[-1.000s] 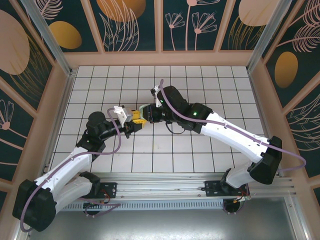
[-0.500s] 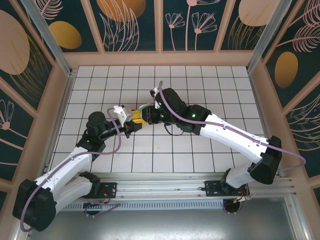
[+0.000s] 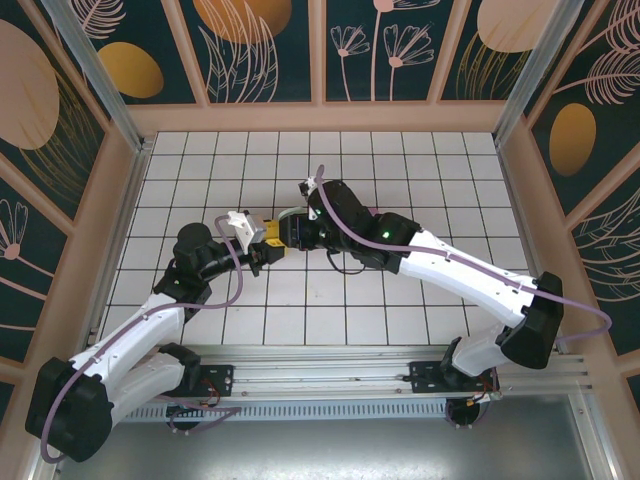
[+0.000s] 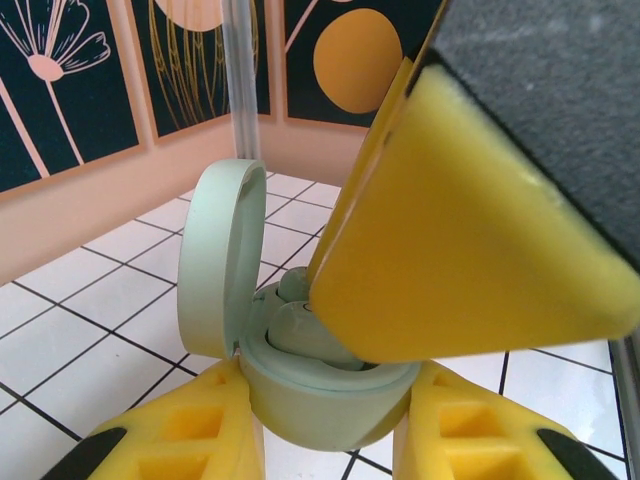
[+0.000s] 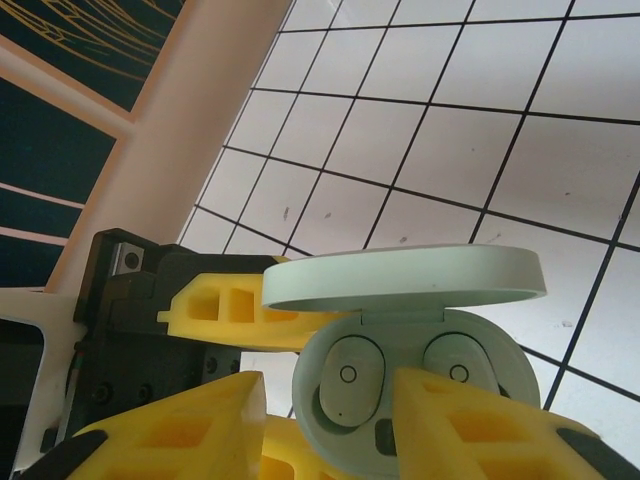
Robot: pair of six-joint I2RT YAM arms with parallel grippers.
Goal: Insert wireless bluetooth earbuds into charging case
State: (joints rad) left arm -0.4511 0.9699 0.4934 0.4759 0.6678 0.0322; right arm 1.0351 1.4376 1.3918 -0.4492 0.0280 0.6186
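Observation:
My left gripper [image 4: 330, 425] is shut on the base of a pale mint charging case [image 4: 330, 400], held high above the tiles with its lid [image 4: 215, 260] swung open. Two mint earbuds [image 5: 350, 380] [image 5: 458, 362] sit in the case's wells [image 5: 385, 450] under the raised lid [image 5: 400, 285]. My right gripper [image 5: 330, 420] hovers right over the case, open, its yellow fingers [image 5: 200, 425] standing either side of the left earbud with gaps showing. In the top view both grippers [image 3: 268, 244] [image 3: 287, 232] meet at mid-table around the case [image 3: 284, 214].
White tiled floor [image 3: 400, 160] stretches all round the two arms. Peach walls with dark flower panels [image 3: 320, 115] and aluminium posts [image 3: 85, 70] enclose it. A metal rail [image 3: 330, 365] runs along the near edge.
My right gripper's jaws have spread apart over the case, and it has edged slightly left toward the left gripper. The left gripper and case have stayed put.

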